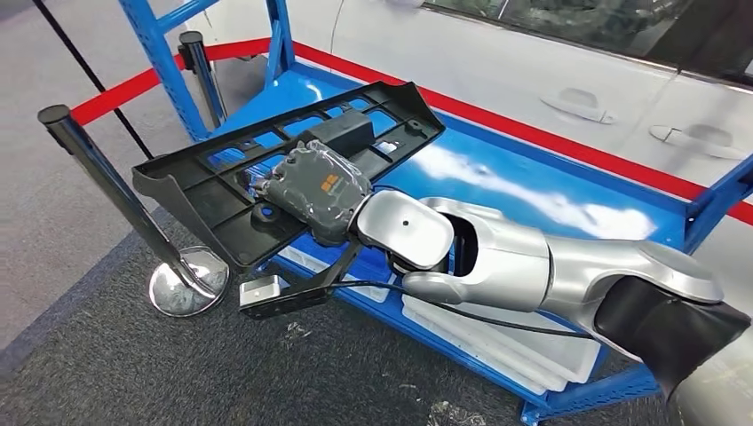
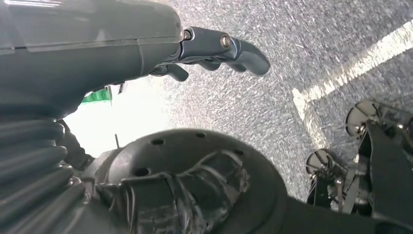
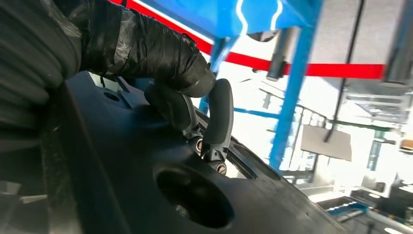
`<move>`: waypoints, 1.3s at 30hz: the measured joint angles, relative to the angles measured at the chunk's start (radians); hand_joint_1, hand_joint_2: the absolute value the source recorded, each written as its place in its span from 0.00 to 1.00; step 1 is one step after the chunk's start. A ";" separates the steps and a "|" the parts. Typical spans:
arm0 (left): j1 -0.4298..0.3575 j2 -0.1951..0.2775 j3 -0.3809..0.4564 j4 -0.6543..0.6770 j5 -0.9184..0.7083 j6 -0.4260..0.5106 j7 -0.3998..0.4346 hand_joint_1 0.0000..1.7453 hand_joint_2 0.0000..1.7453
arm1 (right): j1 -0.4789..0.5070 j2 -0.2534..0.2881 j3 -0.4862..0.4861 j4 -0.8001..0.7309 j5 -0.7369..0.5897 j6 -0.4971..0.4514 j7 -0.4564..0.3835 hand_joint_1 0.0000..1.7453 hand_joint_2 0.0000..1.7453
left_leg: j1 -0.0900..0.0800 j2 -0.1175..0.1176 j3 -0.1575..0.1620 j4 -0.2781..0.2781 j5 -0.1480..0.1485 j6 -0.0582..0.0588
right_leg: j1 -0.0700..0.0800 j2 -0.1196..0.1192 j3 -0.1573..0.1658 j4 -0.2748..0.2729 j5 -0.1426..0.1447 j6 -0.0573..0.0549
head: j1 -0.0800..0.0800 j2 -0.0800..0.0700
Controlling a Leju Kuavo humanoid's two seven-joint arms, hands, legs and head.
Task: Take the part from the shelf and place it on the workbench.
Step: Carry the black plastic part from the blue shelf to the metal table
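The part (image 1: 213, 182) is a long black plastic lattice panel. It lies slanted over the blue shelf (image 1: 533, 191), with its near end jutting past the shelf's front edge above the floor. My right hand (image 1: 321, 188), under a grey cover, grips the panel near its middle. In the right wrist view the taped thumb (image 3: 146, 46) and dark fingers (image 3: 216, 122) clamp onto the panel's black surface (image 3: 112, 170). My left hand (image 2: 214, 48) hangs over the grey carpet, its fingers loosely extended and holding nothing.
A black stanchion post (image 1: 98, 177) with a chrome base (image 1: 186, 284) stands just left of the panel's near end. Blue shelf uprights (image 1: 164, 62) rise behind it. A white car door (image 1: 577, 80) stands beyond the shelf. White trays (image 1: 497, 342) sit under the shelf.
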State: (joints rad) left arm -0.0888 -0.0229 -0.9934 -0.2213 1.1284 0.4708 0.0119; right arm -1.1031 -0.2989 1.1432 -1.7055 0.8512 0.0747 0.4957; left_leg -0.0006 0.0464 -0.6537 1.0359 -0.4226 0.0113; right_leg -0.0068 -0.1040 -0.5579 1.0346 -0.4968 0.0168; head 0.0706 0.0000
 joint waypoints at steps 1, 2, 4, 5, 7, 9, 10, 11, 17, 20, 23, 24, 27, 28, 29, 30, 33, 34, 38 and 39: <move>0.001 0.000 -0.001 0.000 -0.002 0.001 0.002 0.00 1.00 | 0.000 0.000 -0.001 -0.002 0.000 -0.001 0.002 1.00 1.00 | 0.002 -0.012 0.001 -0.004 0.001 0.005 | -0.001 0.008 0.000 0.005 -0.008 0.005 | 0.001 0.000; 0.001 0.000 -0.002 0.000 -0.004 0.002 0.004 0.00 1.00 | 0.000 -0.001 -0.004 -0.005 0.001 -0.001 0.003 1.00 1.00 | 0.004 -0.023 0.003 -0.007 0.003 0.010 | -0.004 0.027 -0.007 0.025 -0.023 0.008 | 0.002 0.000; 0.001 0.001 -0.002 0.000 -0.008 0.004 0.007 0.00 1.00 | 0.000 -0.005 -0.012 -0.009 0.001 -0.002 0.006 1.00 1.00 | 0.006 -0.043 0.006 -0.012 0.004 0.020 | -0.008 0.081 -0.054 0.125 -0.076 0.012 | 0.005 0.000; 0.000 0.002 -0.002 0.000 -0.009 0.005 0.008 0.00 1.00 | 0.001 -0.007 -0.015 -0.011 0.001 -0.003 0.008 1.00 1.00 | 0.005 -0.054 0.006 -0.011 0.003 0.023 | -0.009 0.095 -0.091 0.194 -0.102 0.012 | 0.006 0.000; 0.000 0.001 -0.003 0.000 -0.010 0.006 0.010 0.00 1.00 | 0.006 -0.009 -0.016 -0.013 0.001 -0.003 0.009 1.00 1.00 | 0.004 -0.080 0.008 -0.010 0.002 0.026 | -0.007 0.103 -0.145 0.280 -0.113 0.011 | 0.007 0.000; 0.000 0.001 -0.003 0.000 -0.011 0.006 0.011 0.00 1.00 | 0.008 -0.012 -0.016 -0.015 0.001 -0.003 0.009 1.00 1.00 | 0.004 -0.109 0.012 -0.008 0.000 0.027 | -0.006 0.109 -0.134 0.222 -0.051 0.006 | 0.007 0.000; 0.000 0.001 -0.003 0.000 -0.012 0.006 0.011 0.00 1.00 | 0.008 -0.013 -0.017 -0.016 0.001 -0.003 0.009 1.00 1.00 | 0.004 -0.123 0.014 -0.008 -0.001 0.026 | -0.006 0.122 -0.109 0.153 -0.008 0.000 | 0.007 0.000; 0.000 0.001 -0.003 0.000 -0.013 0.006 0.011 0.00 1.00 | 0.007 -0.014 -0.018 -0.017 0.001 -0.003 0.010 1.00 1.00 | 0.003 -0.135 0.015 -0.006 -0.002 0.024 | -0.006 0.141 -0.084 0.089 0.023 -0.005 | 0.006 0.000; 0.003 0.002 -0.004 0.000 -0.016 0.005 0.013 0.00 1.00 | 0.006 -0.016 -0.024 -0.024 0.001 -0.005 0.011 1.00 1.00 | 0.006 -0.159 -0.005 0.006 -0.007 -0.007 | -0.009 0.135 -0.033 -0.011 0.047 -0.024 | 0.004 0.000; 0.003 0.003 -0.004 0.000 -0.017 0.005 0.016 0.00 1.00 | 0.006 -0.016 -0.025 -0.025 0.001 -0.005 0.012 1.00 1.00 | 0.008 -0.081 -0.076 0.152 -0.080 -0.022 | -0.012 0.101 -0.021 -0.022 0.048 -0.035 | -0.002 0.000; 0.001 0.003 -0.005 0.000 -0.018 0.007 0.018 0.00 1.00 | 0.011 -0.017 -0.026 -0.025 0.001 -0.005 0.013 1.00 1.00 | 0.019 -0.056 -0.129 0.250 -0.097 -0.033 | -0.013 0.066 -0.015 -0.020 0.041 -0.034 | -0.002 0.000; 0.001 0.004 -0.005 0.000 -0.018 0.007 0.019 0.00 1.00 | 0.012 -0.017 -0.026 -0.025 0.001 -0.005 0.013 1.00 1.00 | 0.022 -0.049 -0.111 0.215 -0.072 -0.036 | -0.015 0.055 -0.013 -0.018 0.037 -0.031 | -0.002 0.000; -0.001 0.004 -0.005 0.000 -0.018 0.009 0.022 0.00 1.00 | 0.011 -0.017 -0.026 -0.028 0.001 -0.006 0.013 1.00 1.00 | 0.017 0.001 -0.016 0.038 -0.002 -0.034 | -0.014 0.026 -0.010 -0.002 0.019 -0.013 | -0.003 0.000; -0.002 0.004 -0.005 0.000 -0.018 0.009 0.023 0.00 1.00 | 0.011 -0.017 -0.027 -0.029 0.001 -0.006 0.013 1.00 1.00 | 0.014 0.010 -0.003 0.010 0.002 -0.028 | -0.010 0.018 -0.009 0.002 0.014 -0.006 | -0.003 0.000; -0.002 0.004 -0.005 0.000 -0.018 0.010 0.024 0.00 1.00 | 0.011 -0.017 -0.027 -0.030 0.000 -0.006 0.014 1.00 1.00 | 0.010 0.009 -0.002 0.005 -0.002 -0.021 | -0.007 0.010 -0.008 0.002 0.011 0.000 | -0.002 0.000; -0.001 0.004 -0.006 0.000 -0.018 0.010 0.025 0.00 1.00 | 0.011 -0.017 -0.028 -0.031 -0.001 -0.007 0.014 1.00 1.00 | 0.011 -0.004 -0.005 0.004 -0.001 -0.013 | -0.006 0.001 -0.005 0.000 0.010 0.004 | 0.000 0.000; -0.001 0.004 -0.007 0.000 -0.018 0.010 0.026 0.00 1.00 | 0.012 -0.019 -0.029 -0.033 -0.003 -0.008 0.015 1.00 1.00 | 0.015 -0.035 -0.003 -0.002 0.003 0.006 | -0.012 0.030 -0.018 0.039 -0.025 0.015 | 0.004 0.000; -0.001 0.005 -0.007 0.000 -0.019 0.010 0.026 0.00 1.00 | 0.012 -0.020 -0.030 -0.033 -0.003 -0.008 0.015 1.00 1.00 | 0.016 -0.045 -0.001 -0.004 0.004 0.011 | -0.013 0.056 -0.040 0.088 -0.053 0.016 | 0.007 0.000; -0.002 0.005 -0.010 0.000 -0.019 0.010 0.029 0.00 1.00 | 0.022 -0.023 -0.032 -0.034 -0.005 -0.009 0.017 1.00 1.00 | 0.011 -0.093 0.000 -0.003 0.002 0.018 | -0.008 0.103 -0.147 0.278 -0.103 0.009 | 0.009 0.000; -0.002 0.005 -0.011 0.000 -0.019 0.010 0.029 0.00 1.00 | 0.024 -0.023 -0.032 -0.034 -0.006 -0.009 0.018 1.00 1.00 | 0.010 -0.108 0.001 -0.003 0.002 0.018 | -0.008 0.106 -0.141 0.251 -0.074 0.005 | 0.009 0.000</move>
State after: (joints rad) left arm -0.0908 -0.0183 -1.0044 -0.2209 1.1097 0.4804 0.0410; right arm -1.0792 -0.3223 1.1109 -1.7391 0.8452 0.0656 0.5133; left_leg 0.0094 -0.0614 -0.6528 1.0331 -0.4203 0.0294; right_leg -0.0150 0.0024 -0.6986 1.2858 -0.5712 0.0219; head 0.0795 0.0000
